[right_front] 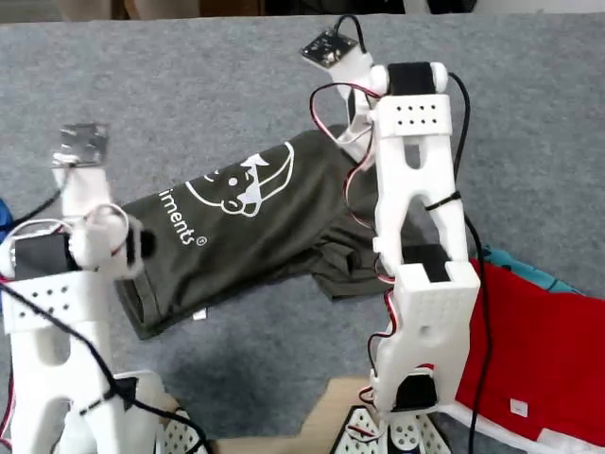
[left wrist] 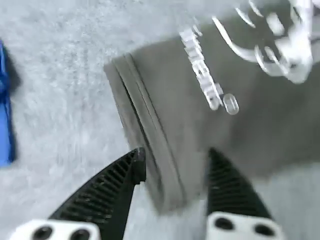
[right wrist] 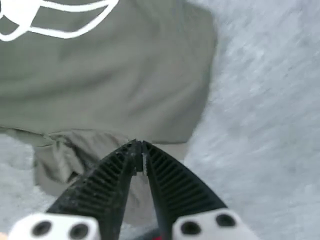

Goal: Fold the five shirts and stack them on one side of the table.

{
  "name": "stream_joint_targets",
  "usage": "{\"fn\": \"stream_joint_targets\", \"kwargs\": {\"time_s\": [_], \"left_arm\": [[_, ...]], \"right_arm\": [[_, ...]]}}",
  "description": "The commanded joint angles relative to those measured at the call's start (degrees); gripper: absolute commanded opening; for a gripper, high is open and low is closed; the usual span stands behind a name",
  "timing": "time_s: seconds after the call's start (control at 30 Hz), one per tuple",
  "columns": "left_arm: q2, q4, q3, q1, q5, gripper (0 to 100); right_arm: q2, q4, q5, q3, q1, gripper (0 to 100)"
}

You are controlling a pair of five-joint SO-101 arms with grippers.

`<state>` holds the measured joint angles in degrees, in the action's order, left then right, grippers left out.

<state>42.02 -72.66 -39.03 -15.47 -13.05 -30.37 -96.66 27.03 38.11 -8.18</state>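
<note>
An olive shirt (right_front: 255,222) with a white print lies folded into a long strip across the middle of the grey table. My left gripper (left wrist: 175,160) is open at the shirt's hem end, one finger (left wrist: 117,182) over the bare table and the other over the cloth (left wrist: 240,125). My right gripper (right wrist: 139,147) is shut just above the shirt's (right wrist: 100,75) other end, near a bunched sleeve (right wrist: 65,152); no cloth shows between its tips. A red shirt (right_front: 539,350) lies flat at the right front.
Something blue (left wrist: 4,100) lies on the table beside the left arm, also at the left edge (right_front: 3,218) from above. A teal cloth edge (right_front: 534,272) peeks from under the red shirt. The arms' bases stand at the near edge on a wooden board (right_front: 321,416).
</note>
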Motion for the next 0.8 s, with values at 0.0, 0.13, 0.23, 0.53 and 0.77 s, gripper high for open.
{"fn": "stream_joint_targets", "kwargs": {"time_s": [0.0,0.13,0.23,0.53,0.77], "left_arm": [[-5.67,22.33,-10.37,-0.62,8.18,7],[-16.75,36.48,-16.26,-1.05,9.05,2],[-25.8,37.8,-14.59,-2.46,9.05,2],[-41.36,27.6,1.49,-11.34,6.24,2],[-42.68,23.65,4.84,-10.29,0.62,2]], "right_arm": [[0.48,0.7,-2.73,-4.62,-0.4,0.5],[1.01,1.14,-2.81,-9.45,0.22,0.5],[2.59,3.69,-2.46,-13.93,1.01,0.5],[0.48,22.59,2.64,-35.38,8.75,0.5],[3.65,21.45,5.27,-35.91,10.33,0.5]]}}
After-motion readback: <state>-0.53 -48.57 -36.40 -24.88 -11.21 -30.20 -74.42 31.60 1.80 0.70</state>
